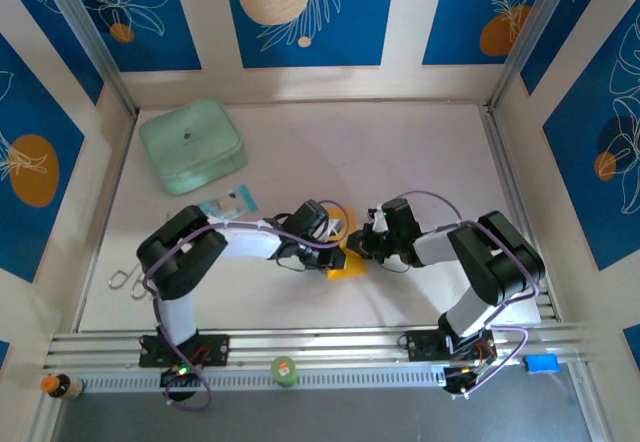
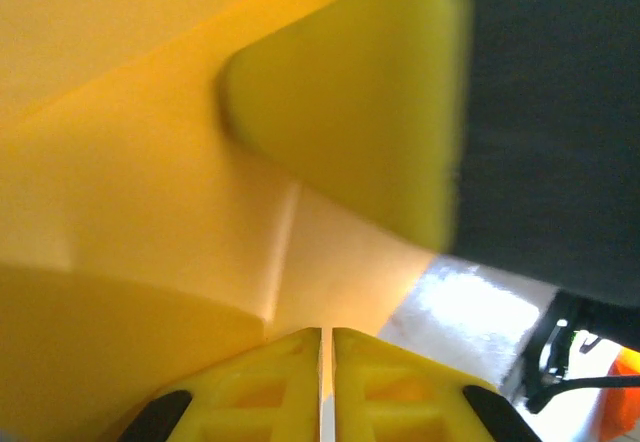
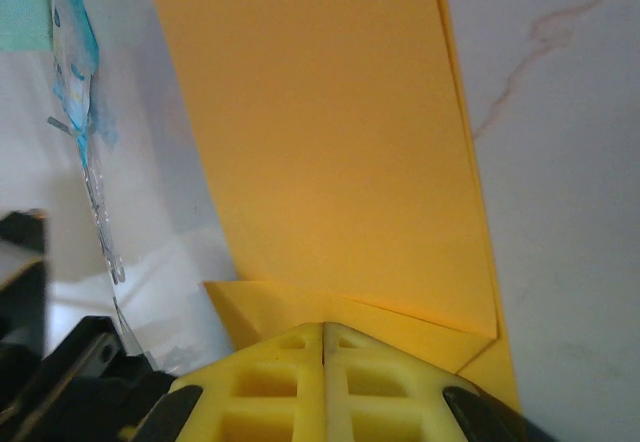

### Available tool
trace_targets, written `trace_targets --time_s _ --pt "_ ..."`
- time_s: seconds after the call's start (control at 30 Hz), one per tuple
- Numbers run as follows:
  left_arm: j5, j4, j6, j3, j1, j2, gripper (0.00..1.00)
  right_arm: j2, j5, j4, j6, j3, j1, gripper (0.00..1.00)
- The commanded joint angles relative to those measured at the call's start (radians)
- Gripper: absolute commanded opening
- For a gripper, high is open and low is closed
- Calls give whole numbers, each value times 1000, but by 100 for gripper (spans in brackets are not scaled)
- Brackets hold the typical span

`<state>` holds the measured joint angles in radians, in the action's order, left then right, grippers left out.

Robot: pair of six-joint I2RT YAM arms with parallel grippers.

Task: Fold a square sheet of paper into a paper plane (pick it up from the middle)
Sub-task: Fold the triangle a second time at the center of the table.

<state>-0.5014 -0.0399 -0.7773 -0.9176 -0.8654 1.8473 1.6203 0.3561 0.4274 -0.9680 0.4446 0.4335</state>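
Centre: left gripper (image 1: 337, 251) and right gripper (image 1: 366, 246) crowd together over the folded paper (image 1: 349, 267).
Far left: mint-green box (image 1: 193, 146) and blue-and-white packet (image 1: 228, 204) obstruct.
Far right table (image 1: 440, 152): open.

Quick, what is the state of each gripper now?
Left gripper: closed, touching the orange paper; a real grip cannot be told.
Right gripper: closed, touching the orange paper; a grip cannot be told.

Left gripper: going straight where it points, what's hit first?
The folded orange-yellow paper, directly ahead of its tips; just beyond, likely a yellow finger of the right gripper. Depth unclear.
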Motion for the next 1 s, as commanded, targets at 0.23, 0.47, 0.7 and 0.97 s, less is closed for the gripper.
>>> trace_targets --time_s 0.23,0.47,0.7,0.97 --pt "-13 62 -83 101 12 -23 10 27 -69 -114 35 -35 -12 0" --pt "-27 96 -85 122 12 -66 12 23 -69 -120 39 -36 -15 0" --pt "-21 111 -68 184 11 -161 11 16 -67 -119 39 -37 -16 0" --pt "-2 5 -68 111 29 -236 11 19 -65 -110 34 -40 -16 0"
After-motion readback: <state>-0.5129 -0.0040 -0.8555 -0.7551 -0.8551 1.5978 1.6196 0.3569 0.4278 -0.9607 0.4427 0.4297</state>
